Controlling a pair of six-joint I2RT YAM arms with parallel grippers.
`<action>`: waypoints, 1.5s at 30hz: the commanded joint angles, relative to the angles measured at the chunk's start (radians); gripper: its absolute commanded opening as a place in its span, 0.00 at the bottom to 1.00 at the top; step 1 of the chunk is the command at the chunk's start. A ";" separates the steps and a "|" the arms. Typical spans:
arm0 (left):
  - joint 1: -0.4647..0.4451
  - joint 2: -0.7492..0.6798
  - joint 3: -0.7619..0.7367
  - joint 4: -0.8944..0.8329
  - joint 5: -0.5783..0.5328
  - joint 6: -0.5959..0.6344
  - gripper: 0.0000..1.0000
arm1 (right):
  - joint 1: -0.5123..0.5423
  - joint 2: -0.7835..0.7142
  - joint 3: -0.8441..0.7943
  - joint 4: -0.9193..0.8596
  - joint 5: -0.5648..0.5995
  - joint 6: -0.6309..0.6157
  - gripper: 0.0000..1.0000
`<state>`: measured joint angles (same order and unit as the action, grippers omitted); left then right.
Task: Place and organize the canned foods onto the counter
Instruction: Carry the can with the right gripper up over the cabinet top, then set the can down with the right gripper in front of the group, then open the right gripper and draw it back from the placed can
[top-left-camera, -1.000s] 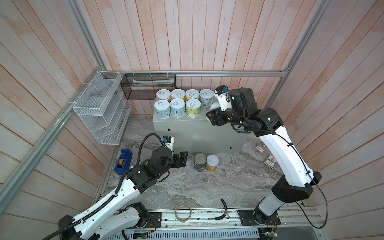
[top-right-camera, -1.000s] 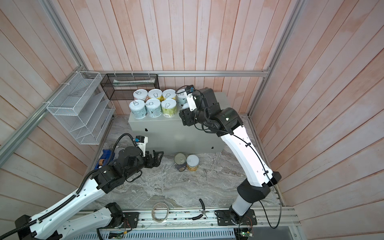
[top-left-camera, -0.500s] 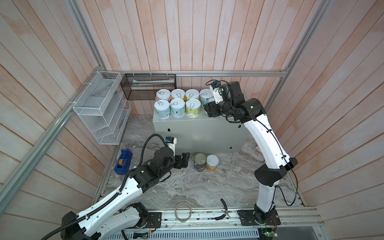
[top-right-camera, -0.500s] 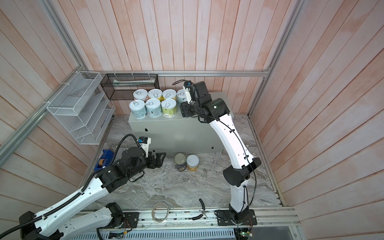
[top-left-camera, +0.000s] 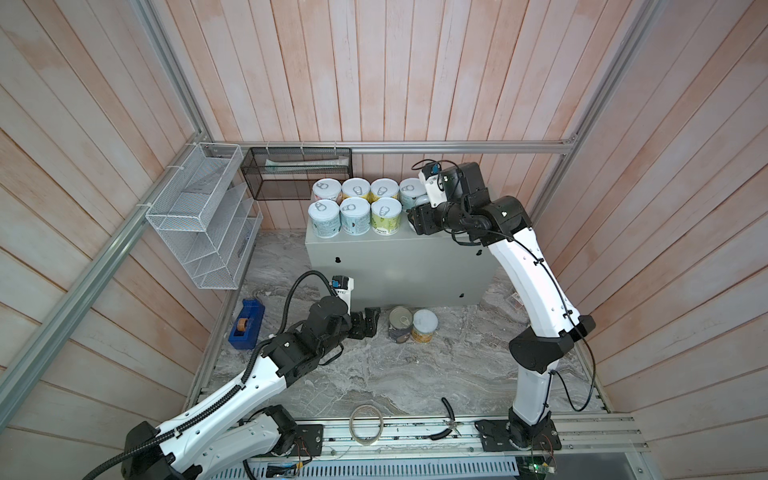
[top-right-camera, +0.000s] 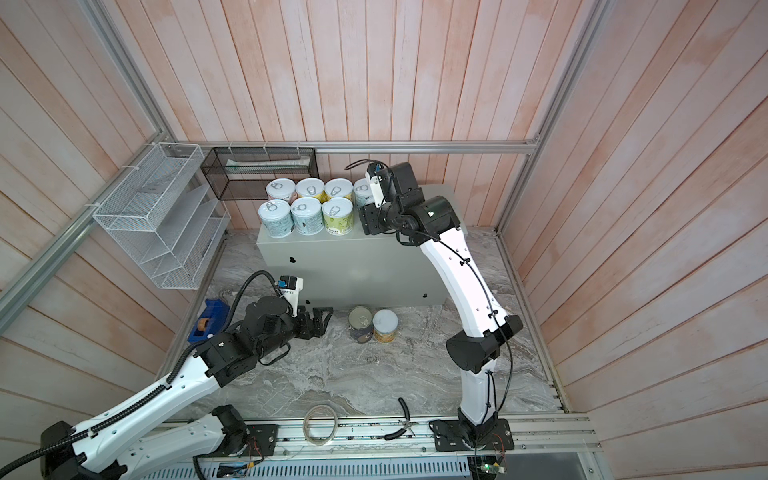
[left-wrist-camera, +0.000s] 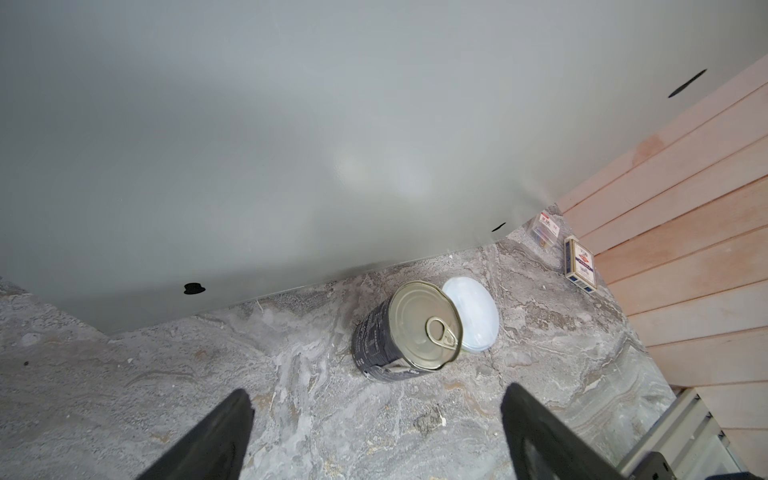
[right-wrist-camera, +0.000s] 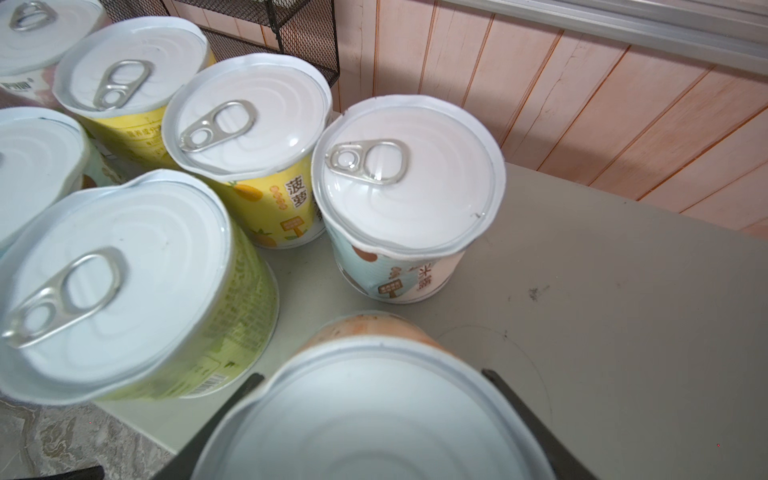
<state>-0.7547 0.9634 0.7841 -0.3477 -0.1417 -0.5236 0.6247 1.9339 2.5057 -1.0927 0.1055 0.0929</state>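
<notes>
1. The counter (top-left-camera: 399, 266), a pale grey-green box, stands against the back wall. Seven cans (top-left-camera: 355, 212) stand upright on the left part of its top, four behind and three in front, packed close.
2. My right gripper (right-wrist-camera: 372, 399) is clamped round an orange can (right-wrist-camera: 365, 328) over the counter top. It is just beside the green can (right-wrist-camera: 124, 282) that ends the front row, with the teal can (right-wrist-camera: 399, 216) behind it. I cannot tell whether it rests on the top.
3. Two more stand on the floor (top-left-camera: 395, 374) in front of the counter: a dark can (left-wrist-camera: 399, 332) with a pull tab and a white-lid can (left-wrist-camera: 478, 316), touching side by side.
4. My left gripper (left-wrist-camera: 377, 399) hangs well above the floor with jaws spread wide, holding nothing. It faces the dark can, near but apart.
5. A black mesh basket (top-left-camera: 297, 195) on the back wall holds a pale long item (top-left-camera: 305, 165) lying flat. A white wire rack (top-left-camera: 203, 216) hangs on the left wall.
6. The floor is grey marble. On it lie a blue tape dispenser (top-left-camera: 246, 324) by the left wall, a ring (top-left-camera: 366, 424) and pliers (top-left-camera: 446, 419) near the front, and small boxes (left-wrist-camera: 579, 264) right of the counter.
7. The walls (top-left-camera: 374, 75) are pale pink planks, framed by metal rails (top-left-camera: 457, 146).
</notes>
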 joint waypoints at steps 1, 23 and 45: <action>0.003 0.005 -0.022 0.028 -0.009 -0.010 0.95 | -0.003 0.008 0.001 0.073 0.029 -0.002 0.65; 0.006 0.044 -0.034 0.064 -0.001 -0.005 0.95 | -0.004 -0.282 -0.297 0.344 -0.061 0.004 0.78; 0.006 0.084 -0.074 0.156 0.027 -0.010 0.92 | -0.055 -0.578 -0.989 0.803 -0.136 -0.043 0.77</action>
<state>-0.7528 1.0435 0.7223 -0.2253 -0.1230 -0.5274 0.5751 1.3842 1.5223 -0.3878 -0.0315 0.0738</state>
